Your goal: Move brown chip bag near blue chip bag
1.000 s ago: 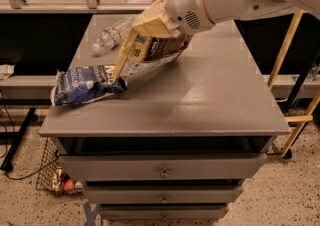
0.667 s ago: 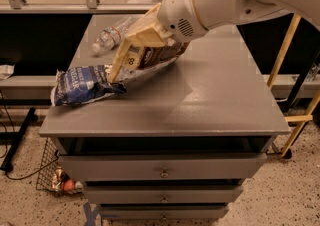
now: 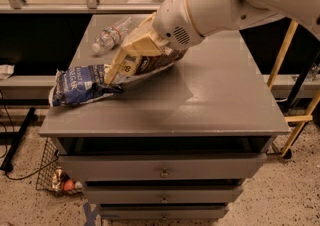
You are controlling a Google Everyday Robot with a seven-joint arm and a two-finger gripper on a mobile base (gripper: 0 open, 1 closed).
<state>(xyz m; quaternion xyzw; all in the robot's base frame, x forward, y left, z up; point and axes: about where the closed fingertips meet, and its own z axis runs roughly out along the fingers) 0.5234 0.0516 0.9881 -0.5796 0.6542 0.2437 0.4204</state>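
A grey surface [image 3: 215,95] over drawers is crossed from the upper right by a white arm [image 3: 215,5]. The brown chip bag [image 3: 155,62] has the opening pincer at its tan left end, low over the surface. Its end is touched by the blue chip bag [image 3: 77,85], which is laid at the left edge. A clear bottle [image 3: 111,34] is laid on its side behind them.

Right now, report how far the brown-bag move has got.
Looks done: the brown chip bag sits on the cabinet top with its tan end right beside the blue chip bag. In hand: the tool is at that tan end, over the bag. Left: letting go, if gripped, and lifting the arm clear.
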